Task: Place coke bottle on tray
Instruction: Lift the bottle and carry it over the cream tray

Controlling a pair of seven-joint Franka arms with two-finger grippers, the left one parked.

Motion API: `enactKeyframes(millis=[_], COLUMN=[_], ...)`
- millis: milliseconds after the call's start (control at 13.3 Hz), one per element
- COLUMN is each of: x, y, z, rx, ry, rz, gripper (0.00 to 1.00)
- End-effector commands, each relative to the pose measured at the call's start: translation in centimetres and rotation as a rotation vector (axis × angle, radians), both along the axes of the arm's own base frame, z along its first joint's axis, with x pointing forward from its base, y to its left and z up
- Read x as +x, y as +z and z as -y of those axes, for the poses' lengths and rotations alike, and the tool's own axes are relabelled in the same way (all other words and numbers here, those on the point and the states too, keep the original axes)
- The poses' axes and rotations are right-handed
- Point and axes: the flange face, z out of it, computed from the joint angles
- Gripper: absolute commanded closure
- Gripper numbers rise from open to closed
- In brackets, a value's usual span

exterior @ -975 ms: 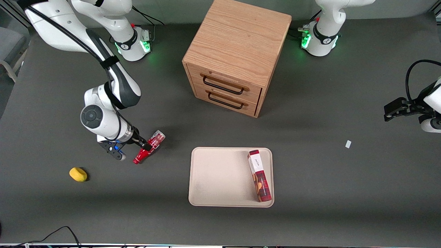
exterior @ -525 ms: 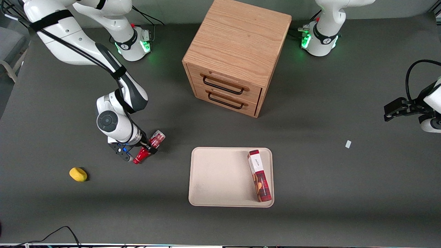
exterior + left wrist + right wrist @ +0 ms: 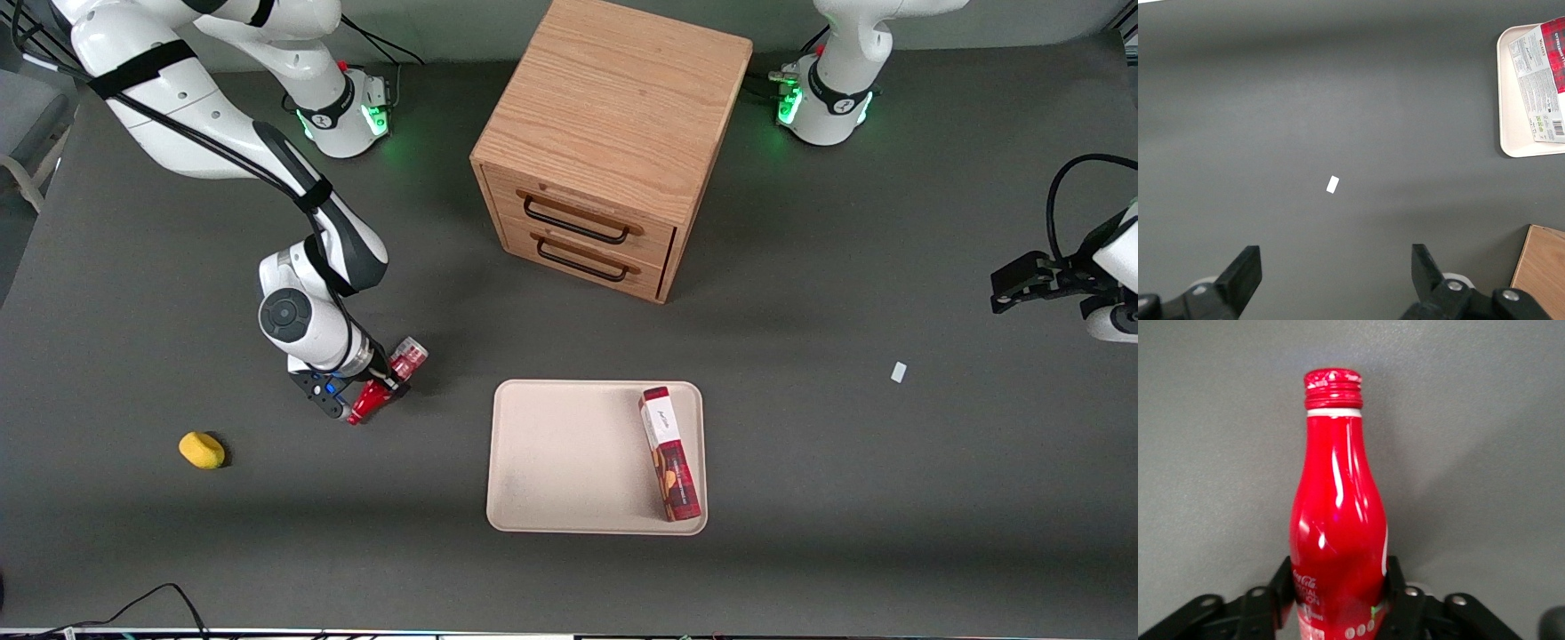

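I work over a dark grey matte table (image 3: 889,498) that fills nearly all I can see; a pale strip of wall runs along its edge by the arm bases, and a black cable lies at the edge nearest the front camera.

My gripper (image 3: 378,389) sits low over the table, toward my own end of it, and its two fingers (image 3: 1401,590) are pinched on the coke bottle (image 3: 384,391), one against each side of the red body. The bottle lies tilted across my jaws, red cap pointing toward the front camera and clear silvery base pointing away from it. In my wrist view the cap and narrow neck stick out well past my fingertips.

The tray (image 3: 569,453) lies near my gripper, toward the parked arm's end of the table and a little nearer the front camera; bottle and tray are apart. A red-and-white box (image 3: 669,452) lies on the tray's edge farthest from me. A wooden drawer cabinet (image 3: 613,142) stands farther from the front camera than my gripper. A small yellow object (image 3: 202,450) lies near me, closer to the camera.

On the bottle, white script between my fingers reads as Coca-Cola. The box's print is too small to read.
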Motion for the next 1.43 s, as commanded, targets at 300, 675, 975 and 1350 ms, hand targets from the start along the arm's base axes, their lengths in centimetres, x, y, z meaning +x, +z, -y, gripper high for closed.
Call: enactKeyframes(millis=[300, 675, 975, 1350], x=[5.8, 12.8, 14.7, 13.5], y=[11.1, 21.3, 18.3, 8.0], z=[-2.4, -8.4, -14.0, -18.9], rx=[-0.046, -0.003, 0.047, 0.119], ry=[0.235, 0.451, 0.703, 0.769], rz=[0.1, 0.182, 0.265, 0.246], gripper=[1.0, 1.0, 1.0, 1.0])
